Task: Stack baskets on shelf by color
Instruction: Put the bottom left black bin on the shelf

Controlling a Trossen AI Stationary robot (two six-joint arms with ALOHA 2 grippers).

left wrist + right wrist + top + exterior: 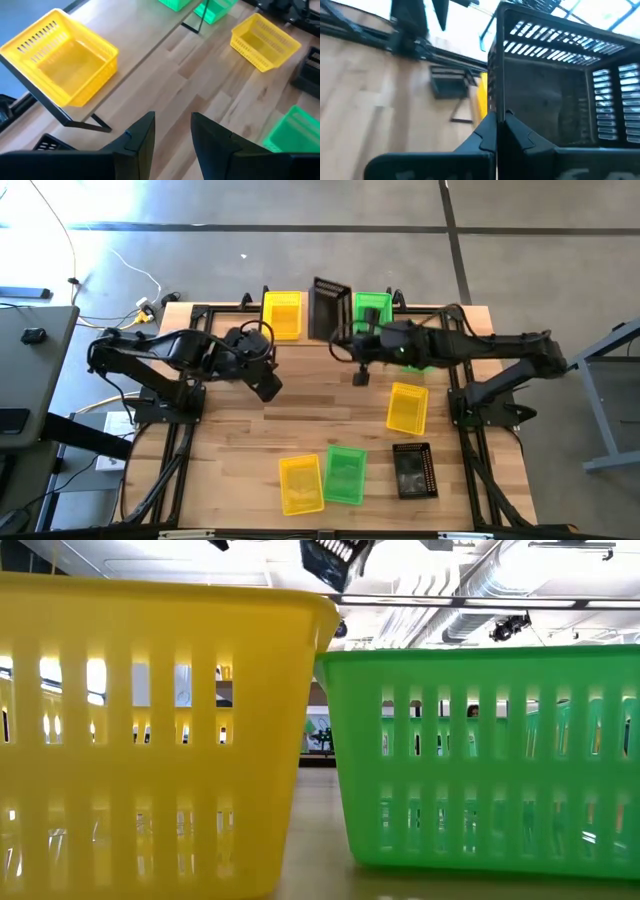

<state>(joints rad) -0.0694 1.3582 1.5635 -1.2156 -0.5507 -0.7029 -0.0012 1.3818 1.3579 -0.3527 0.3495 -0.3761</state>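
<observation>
The shelf (300,338) stands along the table's far edge. A yellow basket (282,313) rests on its left part and a green basket (372,307) on its right part. Between them my right gripper (497,131) is shut on a black basket (328,308), tipped and raised; in the low view this black basket (335,555) is high above the table. My left gripper (172,135) is open and empty, hovering over the table near the shelf's left end (70,117). Another green basket (420,363) lies partly hidden under my right arm. My right gripper pinches the black basket by one side wall at its rim (495,102), one finger outside and one on the inner side. It reaches in from the table's right. The basket is lifted clear and tipped, its opening turned toward the wrist camera.
On the table lie a yellow basket (407,408) right of centre and, near the near edge, a yellow basket (300,483), a green basket (345,473) and a black basket (413,470). Bare wood (320,415) lies between the arms.
</observation>
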